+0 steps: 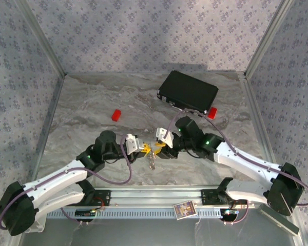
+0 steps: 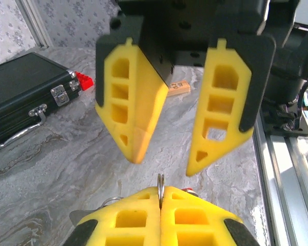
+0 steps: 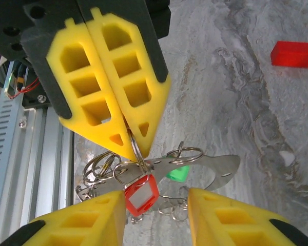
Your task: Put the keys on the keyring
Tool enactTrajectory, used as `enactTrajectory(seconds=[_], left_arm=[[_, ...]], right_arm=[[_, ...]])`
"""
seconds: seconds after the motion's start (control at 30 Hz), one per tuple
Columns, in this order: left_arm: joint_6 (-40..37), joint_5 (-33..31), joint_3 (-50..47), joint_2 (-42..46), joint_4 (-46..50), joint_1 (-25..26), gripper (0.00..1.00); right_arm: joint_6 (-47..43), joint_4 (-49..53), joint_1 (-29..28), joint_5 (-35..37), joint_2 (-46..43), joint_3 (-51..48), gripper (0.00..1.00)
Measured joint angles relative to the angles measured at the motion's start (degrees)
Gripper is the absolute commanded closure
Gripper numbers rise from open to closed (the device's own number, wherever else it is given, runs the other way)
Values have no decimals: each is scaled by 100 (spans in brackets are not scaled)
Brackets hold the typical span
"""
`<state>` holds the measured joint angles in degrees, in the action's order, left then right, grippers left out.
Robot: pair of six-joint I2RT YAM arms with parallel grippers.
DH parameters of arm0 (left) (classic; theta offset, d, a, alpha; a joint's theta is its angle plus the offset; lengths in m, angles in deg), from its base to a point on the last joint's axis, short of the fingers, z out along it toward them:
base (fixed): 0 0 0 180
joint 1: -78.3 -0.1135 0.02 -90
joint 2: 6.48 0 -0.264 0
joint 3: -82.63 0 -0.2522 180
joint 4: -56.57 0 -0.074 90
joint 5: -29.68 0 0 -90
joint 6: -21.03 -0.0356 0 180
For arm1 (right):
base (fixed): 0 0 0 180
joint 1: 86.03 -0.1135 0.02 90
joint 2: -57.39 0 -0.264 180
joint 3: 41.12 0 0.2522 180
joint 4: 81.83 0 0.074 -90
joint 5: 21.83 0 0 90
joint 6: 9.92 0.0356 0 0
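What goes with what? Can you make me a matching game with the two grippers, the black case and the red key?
Things:
1. left gripper
2. right gripper
3. black case
4. red-and-white key

States:
A. dangling from the keyring
B. lying on the table
C. open
D. shut on the keyring

Pairs: 1-D, 2-C, 3-B, 4-A.
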<state>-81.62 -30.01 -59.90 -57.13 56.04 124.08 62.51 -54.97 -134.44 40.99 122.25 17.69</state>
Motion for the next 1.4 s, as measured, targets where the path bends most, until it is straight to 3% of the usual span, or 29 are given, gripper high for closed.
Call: enactTrajectory(seconds=[0.33,0.63,0.8,0.97,1.03,1.1,1.17,1.4], left_arm=[[457,-142,-262,-2,-664,0,100],[802,-170,-444,-9,-1130,0,100],[999,-188,-514,-107,-1349,0,100],[1123,-221,-549,-247,-1502,0,100],[1128,-225,-555,-280,-1515,0,100],[1126,-225,-555,-282,-1526,0,100],[1123,-229,-555,-278,-1569,0,100],[1047,-269,-555,-155,-1576,0,100]], right_arm=[[470,-597,-275,186,15,-319,62],[487,-691,-396,658,234,-317,89],[466,-732,-457,782,354,-317,96],[474,-872,-544,743,597,-310,96],[474,-916,-566,699,660,-299,91],[472,-909,-566,684,660,-291,80],[466,-887,-564,686,643,-291,81],[393,-776,-385,708,133,-315,100]])
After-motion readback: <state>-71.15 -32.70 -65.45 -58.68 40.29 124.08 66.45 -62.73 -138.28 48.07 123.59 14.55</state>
